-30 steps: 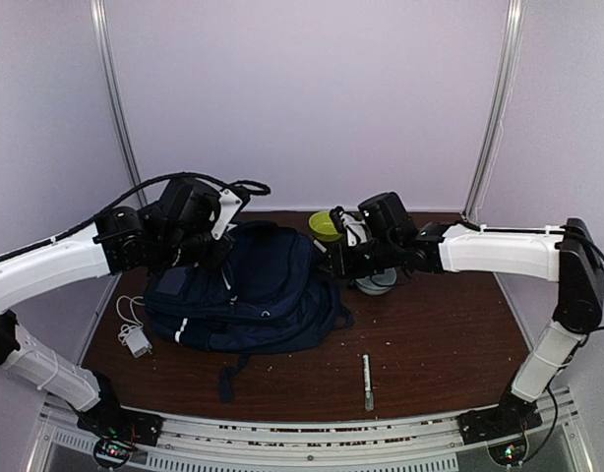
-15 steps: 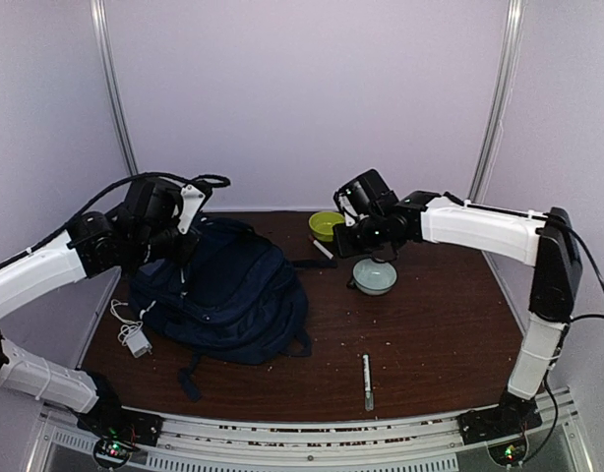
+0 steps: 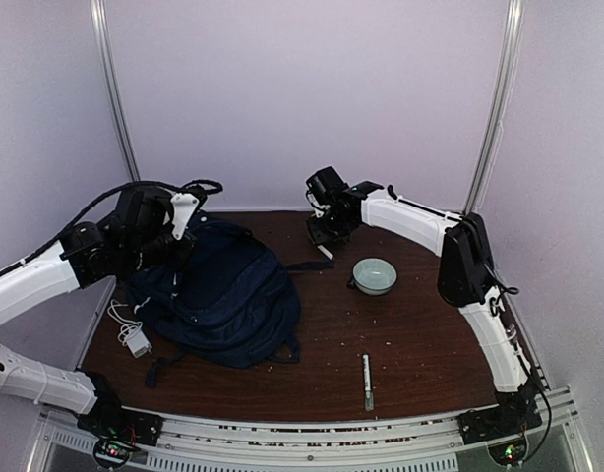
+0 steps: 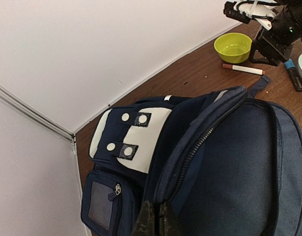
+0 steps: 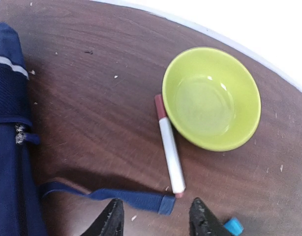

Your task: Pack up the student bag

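The student bag (image 3: 223,300), navy with a white patch panel (image 4: 134,140), lies at the left of the table with its main zip gaping. My left gripper (image 4: 153,222) is shut on the fabric rim beside the zip teeth (image 4: 210,132). At the back centre my right gripper (image 5: 157,221) hangs open with nothing between its fingers. It hovers over the end of a loose blue strap (image 5: 141,199) and the tip of a red-capped white marker (image 5: 169,147). In the top view that gripper (image 3: 321,234) is just behind the marker (image 3: 326,252).
A yellow-green bowl (image 5: 211,98) sits behind the marker. A blue-capped marker (image 5: 233,226) lies by my right finger. A pale bowl (image 3: 374,275) stands mid-table, a pen (image 3: 367,382) near the front edge, and a white charger with cable (image 3: 135,339) left of the bag.
My left arm has dragged the bag leftward, still gripping it. My right arm swung left and back, away from the pale bowl to the marker, and its jaws have spread wider.
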`<state>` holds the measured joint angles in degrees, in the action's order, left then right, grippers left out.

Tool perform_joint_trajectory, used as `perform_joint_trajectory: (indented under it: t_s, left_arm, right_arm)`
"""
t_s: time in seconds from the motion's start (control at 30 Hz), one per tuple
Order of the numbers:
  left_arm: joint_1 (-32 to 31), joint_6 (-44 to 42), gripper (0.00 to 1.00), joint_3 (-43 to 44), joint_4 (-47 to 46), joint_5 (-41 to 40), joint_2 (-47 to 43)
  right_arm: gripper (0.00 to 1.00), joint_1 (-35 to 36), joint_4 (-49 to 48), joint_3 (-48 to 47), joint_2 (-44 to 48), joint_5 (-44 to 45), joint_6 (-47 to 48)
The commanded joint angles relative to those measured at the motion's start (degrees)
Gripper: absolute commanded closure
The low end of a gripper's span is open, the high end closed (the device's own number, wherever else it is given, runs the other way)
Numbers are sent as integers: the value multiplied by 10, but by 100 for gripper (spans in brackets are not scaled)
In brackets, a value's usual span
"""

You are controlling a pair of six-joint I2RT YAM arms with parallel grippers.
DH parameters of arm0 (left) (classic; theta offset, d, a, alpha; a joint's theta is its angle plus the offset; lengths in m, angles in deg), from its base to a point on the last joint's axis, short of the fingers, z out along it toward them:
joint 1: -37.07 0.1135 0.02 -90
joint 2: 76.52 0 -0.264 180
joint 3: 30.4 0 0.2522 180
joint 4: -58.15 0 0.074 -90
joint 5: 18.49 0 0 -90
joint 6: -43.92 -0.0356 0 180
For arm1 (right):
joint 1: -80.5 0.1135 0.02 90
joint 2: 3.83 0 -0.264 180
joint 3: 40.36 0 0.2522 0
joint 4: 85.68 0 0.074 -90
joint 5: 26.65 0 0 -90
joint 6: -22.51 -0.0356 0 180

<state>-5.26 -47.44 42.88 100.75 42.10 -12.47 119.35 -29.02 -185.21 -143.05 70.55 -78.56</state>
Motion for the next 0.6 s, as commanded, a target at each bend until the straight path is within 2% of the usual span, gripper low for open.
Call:
perform_joint_trajectory:
  t_s: [0.0, 0.03, 0.1, 0.13, 0.17, 0.23, 0.37, 0.57]
  left_arm:
    - [10, -13, 100, 25, -74, 5, 23]
    - [9, -16, 100, 29, -74, 7, 28]
    - [10, -21, 100, 38, -74, 12, 39]
    - [9, -25, 100, 42, -74, 13, 44]
    - [10, -28, 100, 47, -75, 15, 50]
    - [9, -36, 100, 56, -76, 17, 64]
    - [10, -46, 100, 72, -76, 16, 86]
    - [10, -48, 100, 91, -68, 16, 108]
  right_arm:
    - [41, -14, 66, -64, -52, -8, 28]
    - [34, -17, 65, -63, -57, -8, 28]
    - [9, -23, 66, -64, -67, -8, 23]
    - [7, -26, 65, -63, -70, -11, 20]
    - [7, -28, 65, -64, -74, -14, 18]
    - [14, -30, 62, -64, -82, -28, 22]
    - [21, -29, 62, -73, -90, -32, 28]
    - [26, -31, 74, -50, -78, -14, 12]
